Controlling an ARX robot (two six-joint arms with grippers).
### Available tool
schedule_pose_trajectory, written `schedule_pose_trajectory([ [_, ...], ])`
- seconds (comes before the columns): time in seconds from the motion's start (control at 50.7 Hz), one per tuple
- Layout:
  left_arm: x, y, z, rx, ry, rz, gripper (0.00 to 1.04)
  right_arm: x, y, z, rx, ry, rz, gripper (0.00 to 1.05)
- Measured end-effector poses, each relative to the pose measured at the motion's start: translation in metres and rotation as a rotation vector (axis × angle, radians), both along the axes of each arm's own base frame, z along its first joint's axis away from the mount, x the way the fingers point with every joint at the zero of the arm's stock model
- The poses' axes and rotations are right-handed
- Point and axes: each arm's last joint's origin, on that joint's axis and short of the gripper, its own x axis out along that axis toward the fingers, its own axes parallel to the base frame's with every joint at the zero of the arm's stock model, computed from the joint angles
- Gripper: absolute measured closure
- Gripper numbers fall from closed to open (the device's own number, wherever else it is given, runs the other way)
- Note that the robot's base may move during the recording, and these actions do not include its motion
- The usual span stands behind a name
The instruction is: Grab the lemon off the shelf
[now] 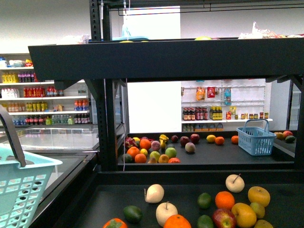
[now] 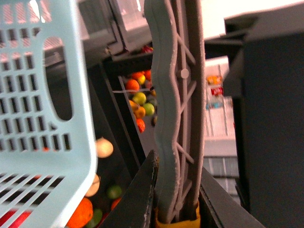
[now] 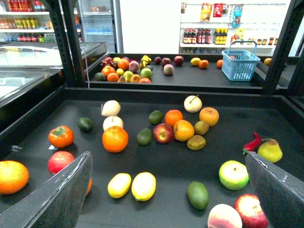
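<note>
Lemon (image 3: 143, 185): smooth, oval, pale yellow-green. Lies on flat black lipped tier of shelf (image 3: 266, 114), just beside a smaller yellow oval fruit (image 3: 119, 185); dark green avocado (image 3: 198, 194) near.

R gripper (image 3: 167, 159): released, dark matte fingers wide apart, no contact w/ lemon.

L gripper (image 2: 176, 199): clenched on ribbed grey handle (image 2: 173, 109) of perforated light-blue plastic basket (image 2: 42, 95).
</note>
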Motion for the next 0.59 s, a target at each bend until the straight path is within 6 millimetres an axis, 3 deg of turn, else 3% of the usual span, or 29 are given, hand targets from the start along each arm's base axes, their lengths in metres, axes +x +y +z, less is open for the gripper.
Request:
schedule_pose_trajectory([
  [0.138, -0.013, -0.029, 0.018, 0.071, -0.034, -0.161, 0.93, 0.000, 0.000, 0.000, 0.000, 0.000, 0.000, 0.08],
  [0.256, -0.018, -0.052, 0.021, 0.181, -0.067, -0.282, 0.93, 0.000, 0.000, 0.000, 0.000, 0.000, 0.000, 0.08],
  [0.335, -0.019, -0.065, 0.019, 0.219, -0.082, -0.347, 0.93, 0.000, 0.000, 0.000, 0.000, 0.000, 0.000, 0.08],
  [0.591, -0.023, -0.143, 0.001, 0.236, -0.143, -0.616, 0.93, 0.000, 0.000, 0.000, 0.000, 0.000, 0.000, 0.08],
])
